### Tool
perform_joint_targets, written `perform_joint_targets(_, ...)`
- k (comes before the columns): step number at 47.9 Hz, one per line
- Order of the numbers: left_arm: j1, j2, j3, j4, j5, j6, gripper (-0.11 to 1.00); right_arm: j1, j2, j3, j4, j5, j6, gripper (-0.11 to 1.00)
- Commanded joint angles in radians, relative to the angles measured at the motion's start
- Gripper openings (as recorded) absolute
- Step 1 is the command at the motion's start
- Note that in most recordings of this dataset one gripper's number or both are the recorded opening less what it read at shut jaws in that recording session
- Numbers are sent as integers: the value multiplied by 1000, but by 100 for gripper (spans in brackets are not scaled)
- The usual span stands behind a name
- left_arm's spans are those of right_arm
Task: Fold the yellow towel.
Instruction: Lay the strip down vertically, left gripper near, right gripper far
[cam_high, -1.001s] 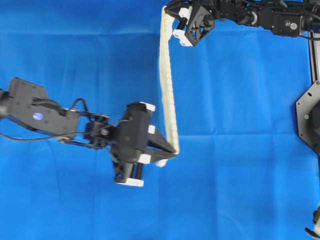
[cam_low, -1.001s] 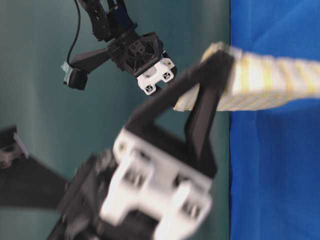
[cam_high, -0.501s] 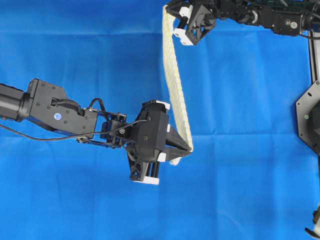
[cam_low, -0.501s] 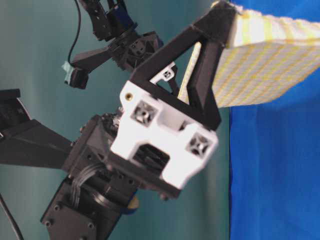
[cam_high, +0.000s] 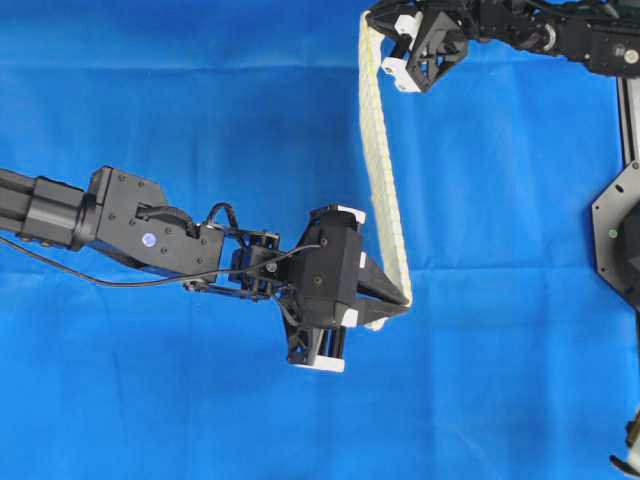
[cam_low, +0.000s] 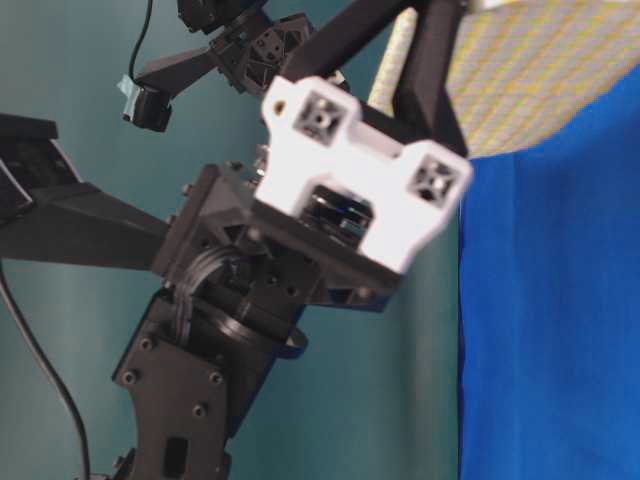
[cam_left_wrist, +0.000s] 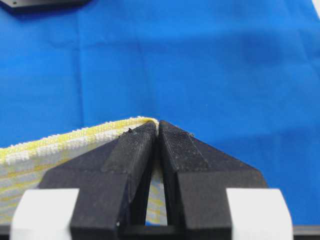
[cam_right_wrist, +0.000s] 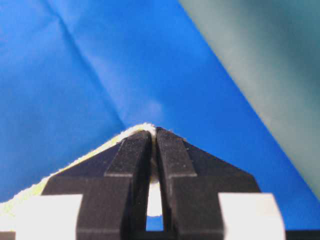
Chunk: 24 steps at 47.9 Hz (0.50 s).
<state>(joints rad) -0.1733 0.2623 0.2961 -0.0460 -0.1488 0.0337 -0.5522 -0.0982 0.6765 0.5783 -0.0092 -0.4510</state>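
Observation:
The yellow towel (cam_high: 380, 160) hangs lifted off the blue cloth, seen edge-on from overhead as a narrow pale yellow band stretched between both grippers. My left gripper (cam_high: 405, 302) is shut on its near corner; in the left wrist view the yellow hem (cam_left_wrist: 75, 137) runs off to the left of the closed gripper (cam_left_wrist: 158, 126). My right gripper (cam_high: 370, 22) is shut on the far corner at the top edge, and the right wrist view shows cloth pinched at the tips (cam_right_wrist: 153, 131). In the table-level view the checked towel (cam_low: 540, 70) spreads at the upper right.
A large plain blue cloth (cam_high: 150, 120) covers the table under both arms. A black arm base (cam_high: 618, 230) stands at the right edge. In the table-level view the left arm's body (cam_low: 250, 280) fills the foreground, and a teal wall is behind.
Both grippers have carried the stretched towel to the right across the blue cloth. In the table-level view the left gripper has risen and come nearer the camera.

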Motion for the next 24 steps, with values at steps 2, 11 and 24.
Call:
perform_joint_targets(2,-12,-26,-3,3,-15,-6,3,-23,6,-35,-2,2,-2,2)
perform_joint_targets(11,-15,-57,64,2,-15,-31,3,-17,86,-86,-2,2,-2,2)
perform_joint_targets(24,-18,-123,192,2,-48,-110,3,9,192,-179,-2,0,-5,2)
